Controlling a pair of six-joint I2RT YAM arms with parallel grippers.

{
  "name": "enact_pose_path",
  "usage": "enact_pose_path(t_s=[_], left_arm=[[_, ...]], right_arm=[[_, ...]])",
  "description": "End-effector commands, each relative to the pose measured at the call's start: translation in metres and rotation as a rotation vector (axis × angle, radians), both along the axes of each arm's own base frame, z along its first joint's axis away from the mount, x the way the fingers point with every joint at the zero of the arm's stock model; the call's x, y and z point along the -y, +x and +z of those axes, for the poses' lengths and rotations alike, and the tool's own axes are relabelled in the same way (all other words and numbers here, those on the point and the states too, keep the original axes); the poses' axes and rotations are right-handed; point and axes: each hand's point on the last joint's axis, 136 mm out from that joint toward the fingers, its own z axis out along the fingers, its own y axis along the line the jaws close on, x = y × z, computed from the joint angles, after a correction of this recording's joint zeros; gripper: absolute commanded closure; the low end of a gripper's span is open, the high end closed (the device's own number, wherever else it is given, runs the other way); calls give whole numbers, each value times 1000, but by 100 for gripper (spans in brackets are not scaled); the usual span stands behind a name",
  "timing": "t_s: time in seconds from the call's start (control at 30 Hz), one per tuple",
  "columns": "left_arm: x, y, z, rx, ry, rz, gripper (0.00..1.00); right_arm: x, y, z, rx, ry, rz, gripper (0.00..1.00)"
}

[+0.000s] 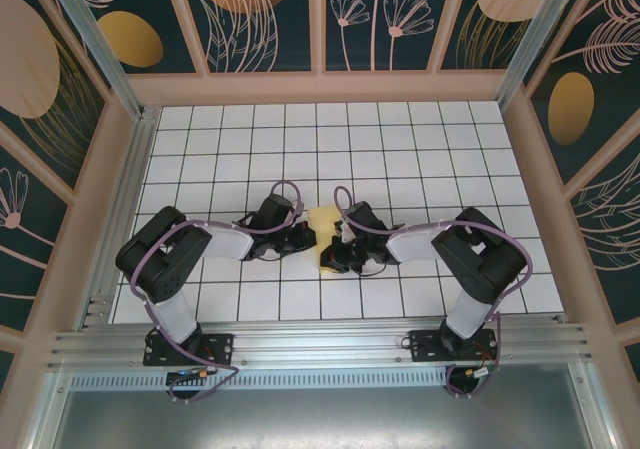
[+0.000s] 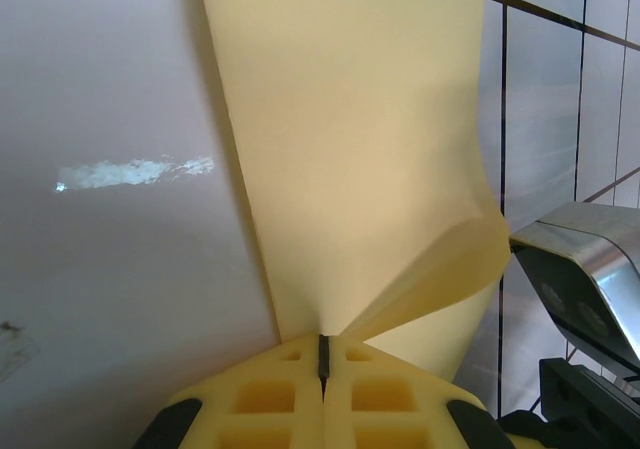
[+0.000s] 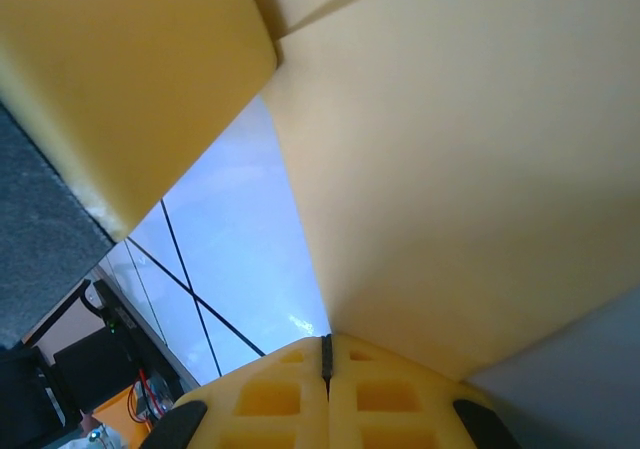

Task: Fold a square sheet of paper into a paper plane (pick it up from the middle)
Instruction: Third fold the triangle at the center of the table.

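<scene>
Mostly hidden between the two wrists at the centre of the overhead frame, the square sheet of paper (image 1: pixel 322 216) shows as a small pale patch, and its folds are hard to judge. The left gripper (image 2: pixel 323 367) is pinched tight on a paper edge. The right gripper (image 3: pixel 325 361) is likewise clamped on the sheet. A white gridded table (image 1: pixel 420 159) lies beneath, with floral wall panels (image 1: pixel 260 19) along the top.

The square sheet of paper (image 1: pixel 322 218) lies mid-desk (image 1: pixel 420 159), between both hands. The left hand (image 1: pixel 303 237) clamps its left side, and the right hand (image 1: pixel 343 252) clamps its near right side
</scene>
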Motion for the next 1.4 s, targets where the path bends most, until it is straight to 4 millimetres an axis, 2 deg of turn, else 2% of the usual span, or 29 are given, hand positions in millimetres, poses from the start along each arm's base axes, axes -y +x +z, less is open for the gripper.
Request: enact_pose_path(t_s=[0.0, 0.17, 0.3, 0.47, 0.57, 0.7, 0.77, 0.83, 0.97, 1.2, 1.37], left_arm=[[-18, -5, -34, -42, 131, 38, 100], [-20, -5, -34, -41, 135, 46, 100], [-21, -4, -35, -41, 141, 52, 100], [-22, -5, -36, -42, 145, 58, 100], [-23, -4, -36, -41, 146, 59, 100], [-23, -4, -36, -39, 146, 57, 100], [-23, -6, -36, -39, 147, 51, 100], [-22, -5, -36, -38, 146, 51, 100], [-21, -4, -35, -35, 145, 46, 100], [-20, -3, -34, -34, 143, 49, 100], [-20, 0, -29, -24, 146, 53, 100]], right_arm=[[-3, -10, -6, -3, 21, 54, 96], [-4, -17, -10, -7, 3, 82, 96], [2, -25, -24, -18, -76, 92, 96], [19, -31, -46, -43, -221, 82, 96], [14, -27, -37, -1, -226, 92, 96], [-2, -3, 10, 143, -130, 46, 96], [3, 14, 30, 209, -120, -17, 94], [13, 26, 38, 236, -124, -71, 94], [22, 36, 34, 217, -117, -107, 94], [14, 31, 18, 160, -96, -73, 95], [18, 25, -2, 99, -134, -70, 95]])
